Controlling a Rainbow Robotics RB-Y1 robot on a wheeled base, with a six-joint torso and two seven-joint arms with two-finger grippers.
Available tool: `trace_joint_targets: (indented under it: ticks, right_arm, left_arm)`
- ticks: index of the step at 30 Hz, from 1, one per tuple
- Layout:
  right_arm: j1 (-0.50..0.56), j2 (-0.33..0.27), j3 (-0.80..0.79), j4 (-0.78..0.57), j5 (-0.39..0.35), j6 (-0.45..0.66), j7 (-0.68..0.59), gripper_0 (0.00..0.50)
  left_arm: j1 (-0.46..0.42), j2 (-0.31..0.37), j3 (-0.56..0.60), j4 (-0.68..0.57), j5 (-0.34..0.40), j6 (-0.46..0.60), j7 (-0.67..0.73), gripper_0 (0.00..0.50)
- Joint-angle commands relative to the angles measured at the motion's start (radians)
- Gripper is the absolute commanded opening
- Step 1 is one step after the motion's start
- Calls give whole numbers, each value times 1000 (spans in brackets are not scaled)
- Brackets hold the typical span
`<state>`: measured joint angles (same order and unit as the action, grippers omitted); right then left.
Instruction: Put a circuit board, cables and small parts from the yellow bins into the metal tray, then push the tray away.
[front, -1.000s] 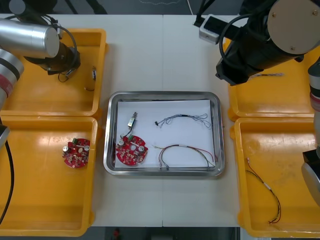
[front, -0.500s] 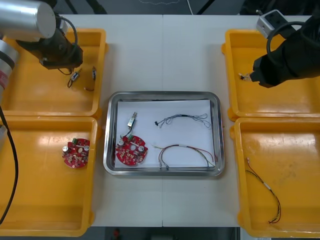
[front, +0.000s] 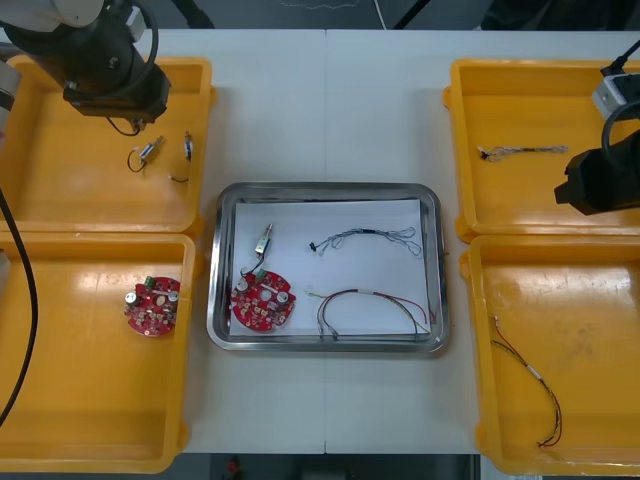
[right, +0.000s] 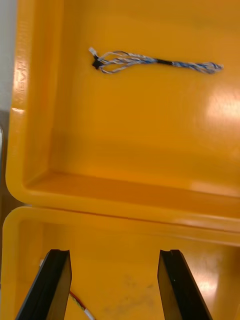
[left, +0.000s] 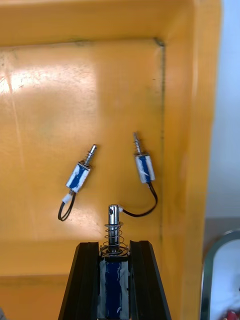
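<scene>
Upper left of the front view, your left gripper (left: 114, 247) grips a small metal part (left: 114, 280) over the upper-left yellow bin (front: 60, 190) — your right gripper (right: 114, 260), right edge, gapes wide; metal tray (front: 325, 188) sits centre.

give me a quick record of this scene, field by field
left gripper: shut on a held small metal part, over the far left bin
right gripper: open, empty, near where the right bins meet
metal tray: circuit board, small metal part, blue and white cable, red and yellow cable
far left bin floor: two loose small metal parts
</scene>
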<state>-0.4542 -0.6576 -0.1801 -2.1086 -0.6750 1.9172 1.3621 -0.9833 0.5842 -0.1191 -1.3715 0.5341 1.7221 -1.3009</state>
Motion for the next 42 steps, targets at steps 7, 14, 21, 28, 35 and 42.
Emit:
trace_joint_targets:
  ticks: [7, 14, 21, 28, 35, 42]
  right_arm:
    - [160, -62, -147, -105, -55, 3, -80, 500]
    - [235, -63, -179, -151, -61, 3, -93, 500]
    - [267, -63, -185, -154, -67, 3, -107, 500]
    - [289, -63, -188, -156, -77, 3, -123, 500]
    - [299, -63, -191, -154, -72, 3, -136, 500]
    - [305, -63, -197, -156, -77, 3, -141, 500]
  left_arm:
    - [9, -64, -123, -264, 29, 125, 321, 2]
    - [9, -144, -248, -317, 37, 149, 465, 2]
    - [12, -182, -366, -271, 40, 106, 519, 1]
    - [92, -193, -467, -227, -16, -61, 534, 3]
    - [103, -199, -548, -196, -13, -125, 549, 2]
    - [103, -211, -603, -132, -20, -214, 568, 14]
